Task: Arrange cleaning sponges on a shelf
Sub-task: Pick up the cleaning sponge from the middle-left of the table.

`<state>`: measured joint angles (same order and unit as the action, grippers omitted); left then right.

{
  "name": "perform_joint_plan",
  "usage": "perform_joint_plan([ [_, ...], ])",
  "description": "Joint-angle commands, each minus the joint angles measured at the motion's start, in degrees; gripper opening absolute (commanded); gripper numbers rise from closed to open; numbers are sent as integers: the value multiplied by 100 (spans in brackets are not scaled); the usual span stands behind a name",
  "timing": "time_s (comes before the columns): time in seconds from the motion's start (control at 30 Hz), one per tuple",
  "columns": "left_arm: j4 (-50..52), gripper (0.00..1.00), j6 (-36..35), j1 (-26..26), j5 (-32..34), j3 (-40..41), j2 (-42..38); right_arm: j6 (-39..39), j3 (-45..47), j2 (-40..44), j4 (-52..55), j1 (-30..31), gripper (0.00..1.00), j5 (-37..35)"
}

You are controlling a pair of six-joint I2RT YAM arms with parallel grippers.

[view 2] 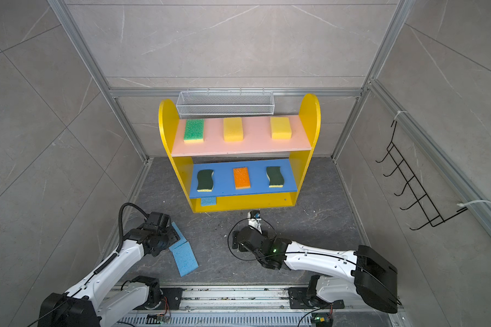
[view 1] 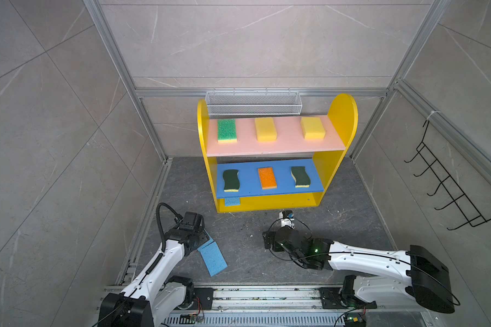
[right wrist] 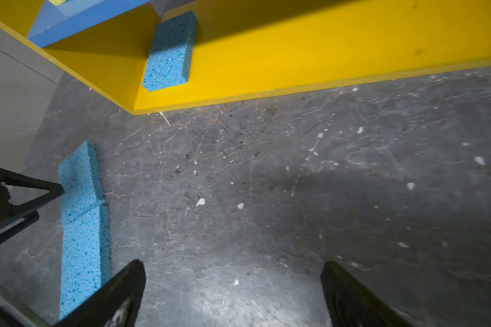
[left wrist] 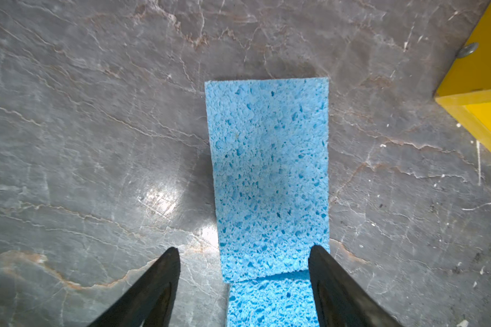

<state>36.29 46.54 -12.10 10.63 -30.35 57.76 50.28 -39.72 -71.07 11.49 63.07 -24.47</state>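
Sponge [right wrist: 169,53] on shelf base [right wrist: 295,56]: whole, seemingly flat, from right wrist.

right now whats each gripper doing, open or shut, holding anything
Left gripper: open, gripping nothing, above a light-blue sponge lying on the floor.
Right gripper: open, empty, above bare floor.
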Motion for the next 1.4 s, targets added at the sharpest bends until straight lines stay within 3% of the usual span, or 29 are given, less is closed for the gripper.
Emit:
perform_joint_plan([
  [0.0, -292, 75, 177, 19, 39, 19, 16, -216, -185, 229, 926, -115, 99, -229],
  [0.43, -427, 76, -3, -40, -192, 39, 341, -300, -122, 454, 1207, -872, 99, 355],
  [0.67, -458, 83, -2, -269, -149, -71, 634, -300, 82, 702, 1139, -967, 99, 431],
  [1.2, -421, 88, 311, -634, 17, -269, 1215, -344, 273, 930, 1154, -1082, 99, 487],
  [1.3, -414, 92, 313, -712, 59, -318, 1221, -361, 306, 971, 1146, -1087, 99, 489],
  [1.33, -415, 99, 328, -724, 53, -332, 1212, -361, 315, 987, 1148, -1092, 99, 494],
  [1.37, -436, 100, 329, -739, 39, -338, 1210, -359, 327, 997, 1138, -1100, 99, 488],
])
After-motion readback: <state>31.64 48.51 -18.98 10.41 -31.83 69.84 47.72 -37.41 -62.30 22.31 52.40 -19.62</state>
